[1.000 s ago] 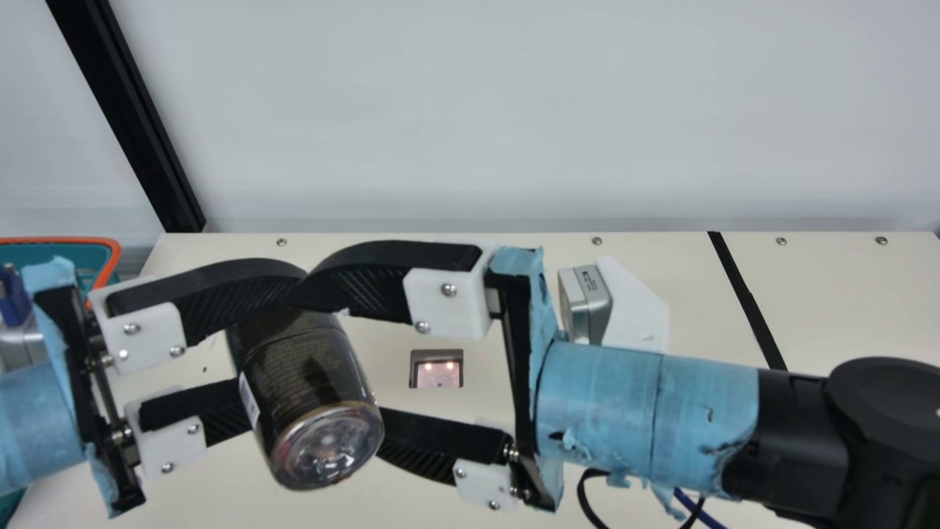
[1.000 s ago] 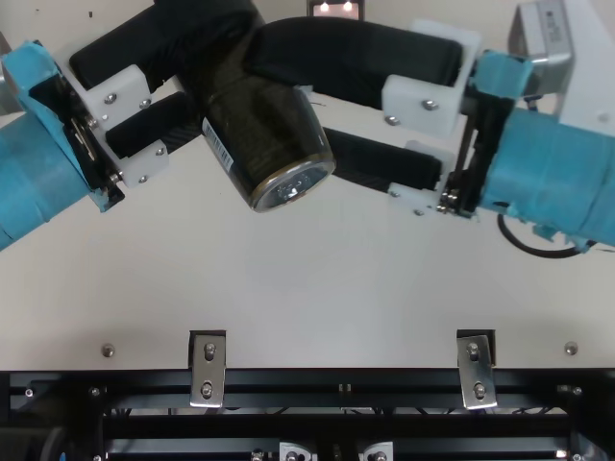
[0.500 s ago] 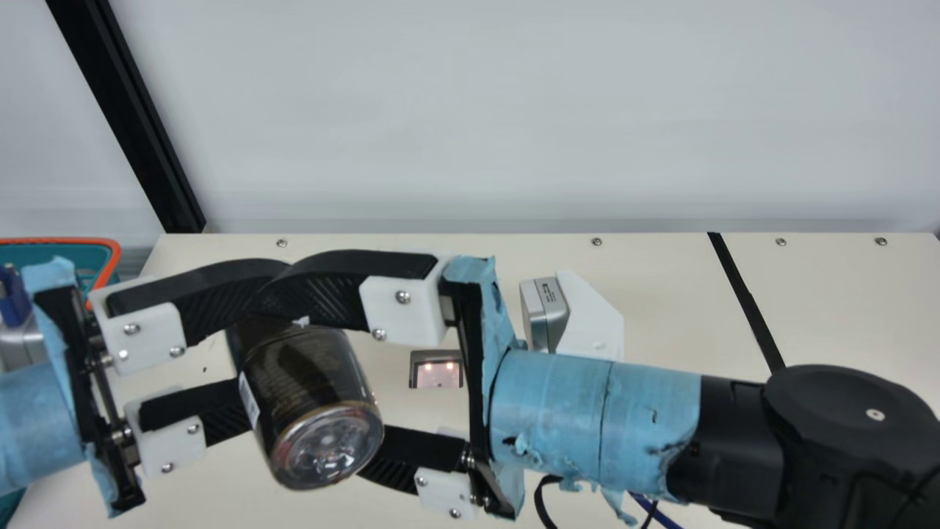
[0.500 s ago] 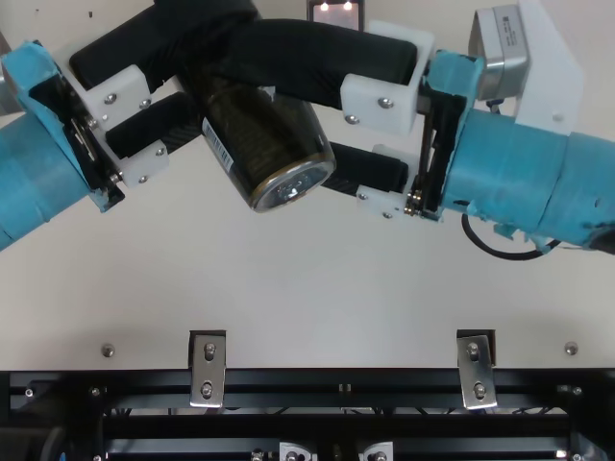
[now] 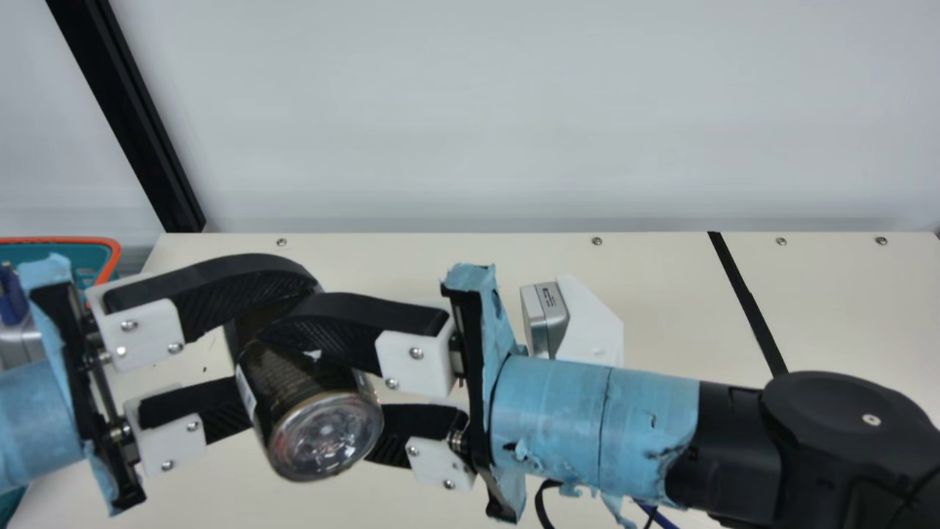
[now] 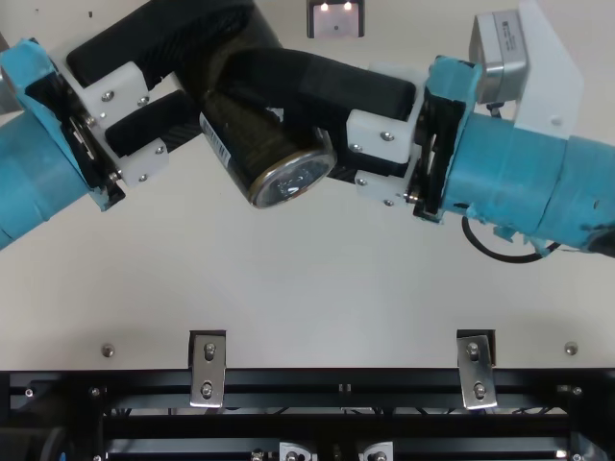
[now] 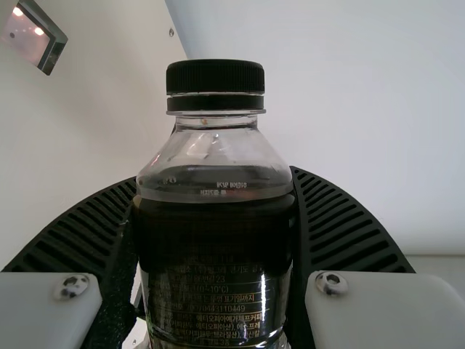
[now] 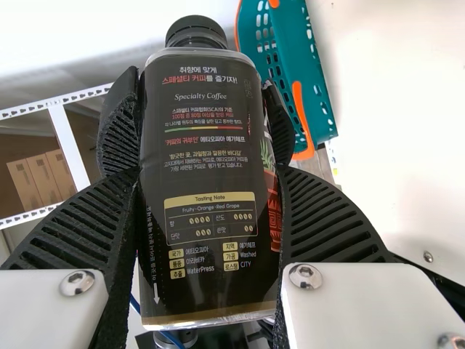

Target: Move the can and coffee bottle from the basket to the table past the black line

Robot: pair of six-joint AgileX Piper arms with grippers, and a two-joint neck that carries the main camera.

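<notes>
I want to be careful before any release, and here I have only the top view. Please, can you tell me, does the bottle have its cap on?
Observer: Yes, the left wrist view shows a black cap on the bottle.
Operator: Thank you. And the right claw, is it touching the bottle on one side or on both?
Observer: Both, as the right wrist view shows: the right claw has a ribbed finger against each side.
Operator: Good. Where is the black line, please? I cannot find it.
Observer: In the main view, the black line is off to the robot's right of the bottle.
</notes>
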